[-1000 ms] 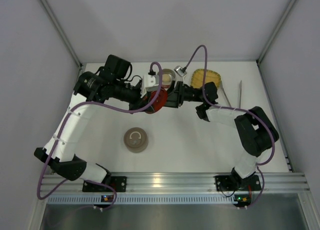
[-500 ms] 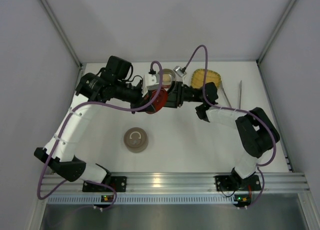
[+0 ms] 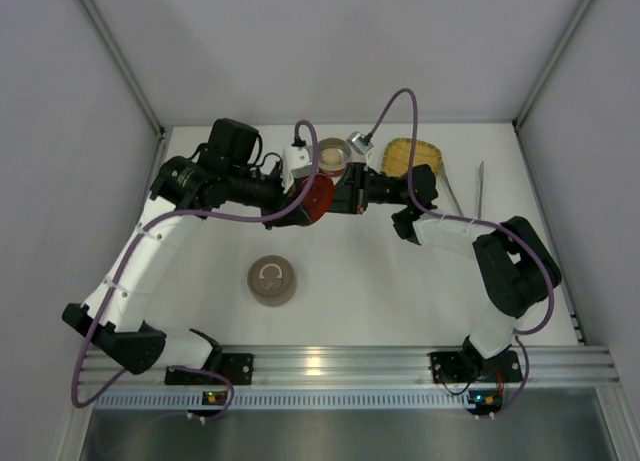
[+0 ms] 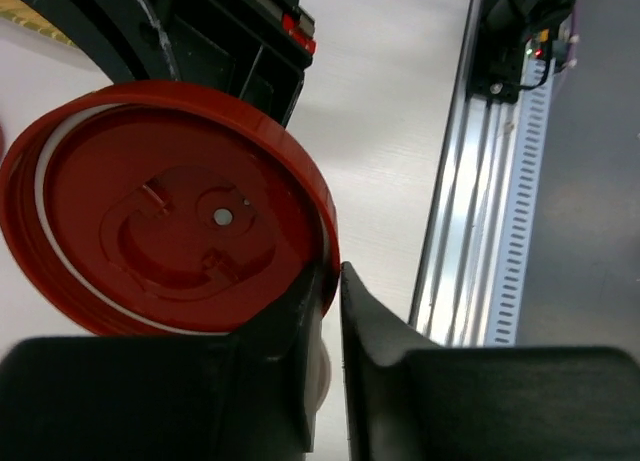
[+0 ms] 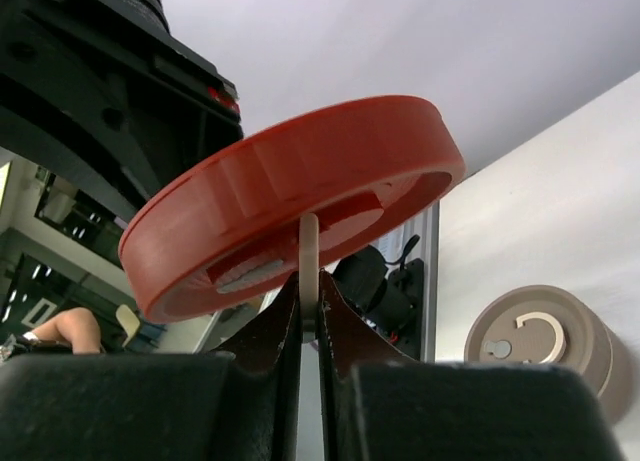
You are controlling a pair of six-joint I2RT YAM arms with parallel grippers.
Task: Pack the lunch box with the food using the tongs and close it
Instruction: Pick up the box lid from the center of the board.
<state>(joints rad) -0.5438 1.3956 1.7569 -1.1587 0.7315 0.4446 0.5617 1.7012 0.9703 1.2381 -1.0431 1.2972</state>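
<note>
Grey panel walls [image 3: 330, 41] enclose a smooth white tabletop [image 3: 380, 301], where two robot arms meet over a round red plastic lid [image 3: 313, 197] held tilted above the surface at the back of the table.

The left gripper [image 4: 332, 281] has its black fingers slightly apart and starting to open at the lid's raised rim. From the left wrist view the lid's underside shows moulded recesses, a small silvery stud at the centre and a white seal ring [image 4: 42, 176] running inside the rim.

The right gripper [image 5: 309, 281], approaching from the opposite side, has its fingers closed tight on a thin white strip [image 5: 309, 243] that hangs from beneath the same lid, seen here edge-on as a thick, glossy disc.

Just beyond both sets of fingertips stands a round silver tin [image 3: 336, 146] with something pale inside; what it is cannot be made out. Farther out past the right gripper's wrist lies a yellow woven oval tray [image 3: 415, 156].

The slim silver-grey metal tongs [image 3: 481, 184] lie untouched on the table beyond the tray, well apart from either set of fingers.

On the near side of the fingers, toward the arm bases, a matte taupe round lid [image 3: 271, 280] lies flat, marked on top with a white curved C shape. A ribbed aluminium rail [image 4: 470, 231] with a slotted strip runs along the table's near edge.
</note>
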